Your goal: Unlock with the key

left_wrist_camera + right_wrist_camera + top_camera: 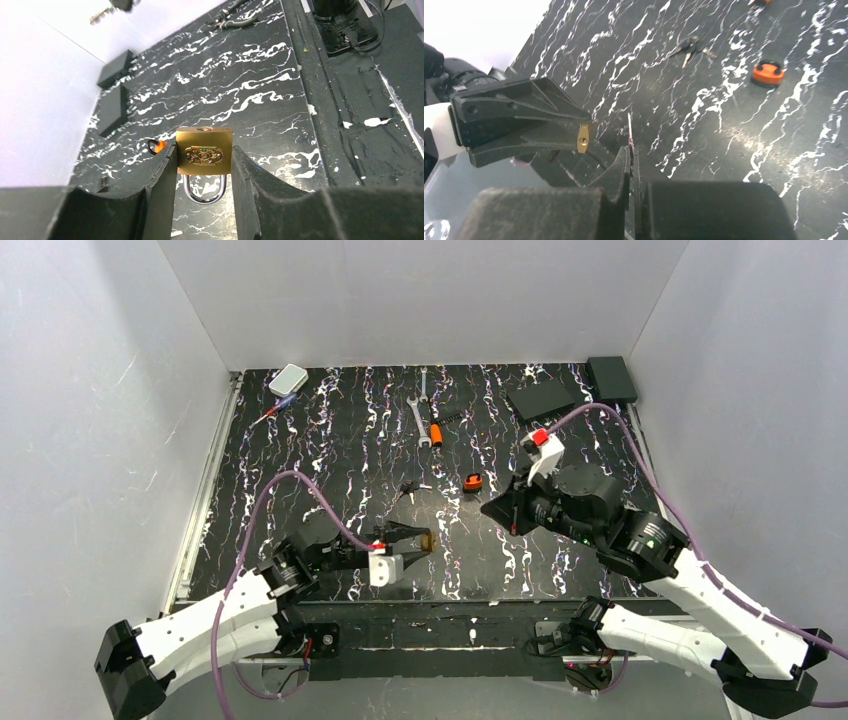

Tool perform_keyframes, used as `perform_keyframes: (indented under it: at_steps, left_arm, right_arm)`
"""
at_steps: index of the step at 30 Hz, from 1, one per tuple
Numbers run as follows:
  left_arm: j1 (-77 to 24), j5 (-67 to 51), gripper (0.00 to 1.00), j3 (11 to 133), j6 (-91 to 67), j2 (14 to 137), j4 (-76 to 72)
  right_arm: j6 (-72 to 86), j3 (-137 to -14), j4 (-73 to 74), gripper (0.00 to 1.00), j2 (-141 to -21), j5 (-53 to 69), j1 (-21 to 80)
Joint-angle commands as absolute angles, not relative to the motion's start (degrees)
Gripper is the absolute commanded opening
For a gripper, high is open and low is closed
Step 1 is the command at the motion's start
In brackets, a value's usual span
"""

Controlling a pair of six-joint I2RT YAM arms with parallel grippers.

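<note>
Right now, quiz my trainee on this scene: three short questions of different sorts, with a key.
1. True or false: the brass padlock lies loose on the table.
2. Where is the key bunch? A hanging from the padlock; B lying free on the table; C inside a cup.
3. Fill in: the right gripper is ___ on a thin metal blade.
Key: 1 false, the left gripper holds it; 2 B; 3 shut.

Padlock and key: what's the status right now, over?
Left fingers clamp the brass padlock. Right fingers shut on a thin key-like blade, clear of the padlock. Key bunch lies on the table. Nothing between blade and padlock.
</note>
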State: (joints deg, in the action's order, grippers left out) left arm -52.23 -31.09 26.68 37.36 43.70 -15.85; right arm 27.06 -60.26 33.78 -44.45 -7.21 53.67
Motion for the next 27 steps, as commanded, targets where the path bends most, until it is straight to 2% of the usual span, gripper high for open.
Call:
perform_keyframes:
  at_steps: [1,17,27]
  left_arm:
    - [-52.16,-33.05,0.0,24.24,41.89,38.9,-23.84]
    - [-52.3,-30.73,0.0,19.78,47.66,30.36,-31.02]
    - [-52.36,-29.89,0.0,20.17,47.73,31.03,-30.96]
  right_arm:
    - [27.68,-64.93,34.1,0.01,-46.9,1.68,53.68]
    - [32.51,-65.73,33.17,0.01,-51.44,16.63,53.64]
    - [31.79,-69.35,35.32,0.01,-54.52,22.68,53.65]
